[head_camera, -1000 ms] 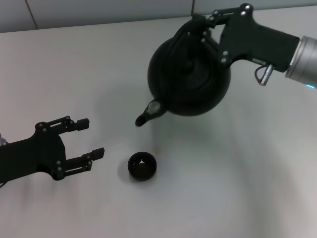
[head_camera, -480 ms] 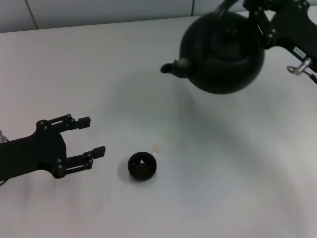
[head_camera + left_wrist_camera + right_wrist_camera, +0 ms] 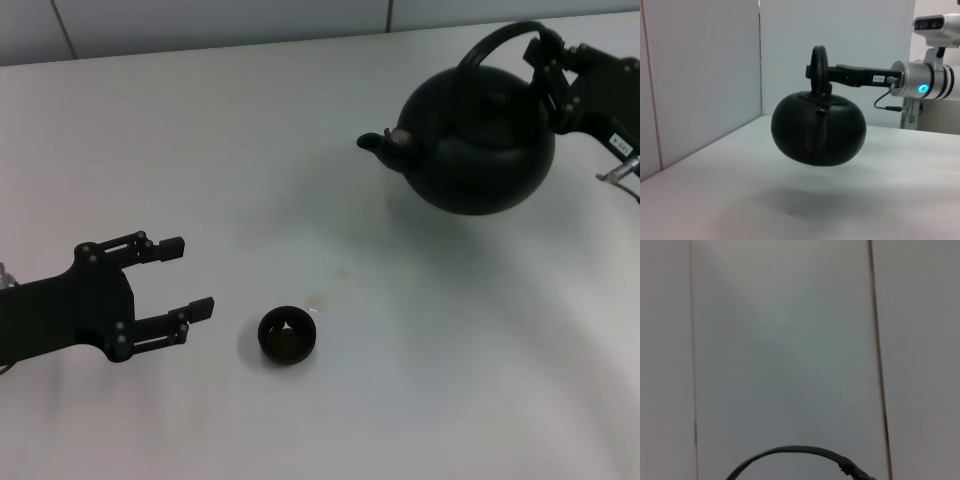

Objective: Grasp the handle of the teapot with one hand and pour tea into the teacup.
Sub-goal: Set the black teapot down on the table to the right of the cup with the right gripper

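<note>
Right gripper (image 3: 548, 62), at the far right of the head view: jaws closed on the handle (image 3: 500, 42), the black arched hoop over the teapot (image 3: 478, 140). The teapot hangs below the jaws, clear of the white table (image 3: 300, 150), with its shadow on the surface beneath it; in the left wrist view the pot (image 3: 818, 129) is seen airborne, its handle (image 3: 817, 70) gripped from the side by the right gripper (image 3: 827, 74). The body sits roughly level, and the short spout (image 3: 385, 143), with a greyish spot near its base, points away from these jaws toward the robot's left.

Left gripper (image 3: 186, 277), at the near left of the head view: jaws spread wide and holding nothing, low over the table. The teacup (image 3: 288, 335), a small round black bowl, stands upright on the table just beyond the open jaws, on their right side, apart from the fingertips. It lies well apart from the teapot, nearer the robot. The right wrist view shows only a thin dark arc (image 3: 790, 452) against pale wall panels.
</note>
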Controlling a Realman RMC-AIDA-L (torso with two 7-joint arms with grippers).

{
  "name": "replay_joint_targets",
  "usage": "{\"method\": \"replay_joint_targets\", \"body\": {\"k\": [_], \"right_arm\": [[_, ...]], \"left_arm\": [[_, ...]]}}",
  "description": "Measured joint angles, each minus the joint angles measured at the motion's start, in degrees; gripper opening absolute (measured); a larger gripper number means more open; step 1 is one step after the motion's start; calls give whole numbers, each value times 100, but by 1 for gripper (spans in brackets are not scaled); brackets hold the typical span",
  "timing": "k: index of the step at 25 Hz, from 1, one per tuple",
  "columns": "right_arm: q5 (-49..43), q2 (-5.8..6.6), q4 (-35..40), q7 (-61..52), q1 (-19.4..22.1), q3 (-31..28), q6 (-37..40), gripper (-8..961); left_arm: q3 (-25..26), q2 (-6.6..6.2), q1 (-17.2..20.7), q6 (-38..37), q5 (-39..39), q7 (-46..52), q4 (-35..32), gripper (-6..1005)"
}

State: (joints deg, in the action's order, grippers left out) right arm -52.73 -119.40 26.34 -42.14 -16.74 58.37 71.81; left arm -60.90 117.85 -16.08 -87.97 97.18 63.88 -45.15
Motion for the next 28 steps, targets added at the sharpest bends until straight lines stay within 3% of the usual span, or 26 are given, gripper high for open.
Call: {"method": "replay_joint_targets", "body": {"k": [28], "right_arm": [[-84,22,-581,-101,-277,158,-796,90]], "left_arm": [[0,9,-11,-118,234,1,-12,736]]}}
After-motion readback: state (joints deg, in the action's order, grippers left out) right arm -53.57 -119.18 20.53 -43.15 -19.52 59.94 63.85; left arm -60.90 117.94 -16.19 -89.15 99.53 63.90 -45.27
